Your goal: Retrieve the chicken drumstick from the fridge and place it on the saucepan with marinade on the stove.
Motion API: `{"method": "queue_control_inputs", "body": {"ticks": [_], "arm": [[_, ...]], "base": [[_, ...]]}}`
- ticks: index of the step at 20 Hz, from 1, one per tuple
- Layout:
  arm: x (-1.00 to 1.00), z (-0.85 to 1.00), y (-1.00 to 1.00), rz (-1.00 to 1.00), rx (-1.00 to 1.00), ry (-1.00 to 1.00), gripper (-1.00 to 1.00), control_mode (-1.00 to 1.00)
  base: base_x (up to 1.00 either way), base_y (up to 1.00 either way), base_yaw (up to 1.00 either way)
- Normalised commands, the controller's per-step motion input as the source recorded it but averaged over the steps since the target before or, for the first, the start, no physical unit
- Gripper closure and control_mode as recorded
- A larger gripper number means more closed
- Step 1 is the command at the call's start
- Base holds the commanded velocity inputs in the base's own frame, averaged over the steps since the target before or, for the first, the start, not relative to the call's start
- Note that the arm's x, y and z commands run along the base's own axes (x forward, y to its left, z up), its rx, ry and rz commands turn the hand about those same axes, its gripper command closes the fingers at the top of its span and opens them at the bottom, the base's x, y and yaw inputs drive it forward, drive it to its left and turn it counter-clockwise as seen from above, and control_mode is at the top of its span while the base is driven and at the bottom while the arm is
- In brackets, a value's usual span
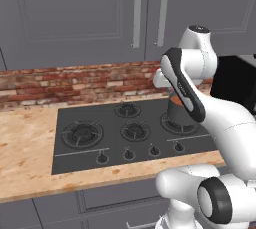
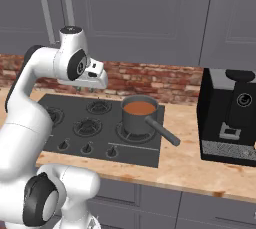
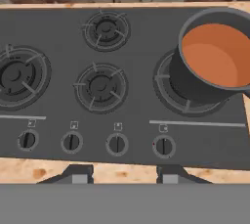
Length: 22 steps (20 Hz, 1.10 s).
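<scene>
The saucepan (image 2: 138, 119) stands on the right burner of the stove (image 2: 75, 113), filled with orange-brown marinade (image 2: 139, 107); its handle points to the front right. In the hand view the saucepan (image 3: 195, 78) with marinade (image 3: 217, 54) sits at the upper right, above the stove (image 3: 136, 47) and its knobs. My gripper (image 3: 123, 175) hovers high above the stove, left of the pan, its fingertips (image 3: 78, 174) apart with just the counter edge showing between them. From the right base view the gripper (image 2: 102, 80) hangs above the hob's back left. The chicken drumstick and the fridge are out of view.
A black coffee machine (image 2: 230, 118) stands on the wooden counter (image 2: 185, 165) to the right of the stove. Grey wall cabinets (image 1: 75, 13) with bar handles hang above a brick backsplash (image 1: 60, 83). Counter stretches to the stove's left (image 1: 25, 148).
</scene>
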Motion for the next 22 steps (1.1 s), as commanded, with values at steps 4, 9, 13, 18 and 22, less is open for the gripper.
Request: {"method": "queue_control_inputs", "body": {"ticks": [4,9,13,18,22], "arm": [[-0.09,0.00,0.00,0.00,0.00,-0.14,-1.00,-1.00],[-0.06,0.00,0.00,0.00,0.00,-0.05,-1.00,-1.00],[-0.06,0.00,0.00,0.00,0.00,-0.03,-1.00,1.00],[0.00,0.00,0.00,0.00,0.00,0.00,-1.00,1.00],[0.00,0.00,0.00,0.00,0.00,0.00,-1.00,1.00]], "base": [[0.00,0.00,0.00],[0.00,0.00,0.00],[-0.40,0.00,0.00],[-0.57,-0.05,0.00],[-0.67,-0.13,0.00]]}}
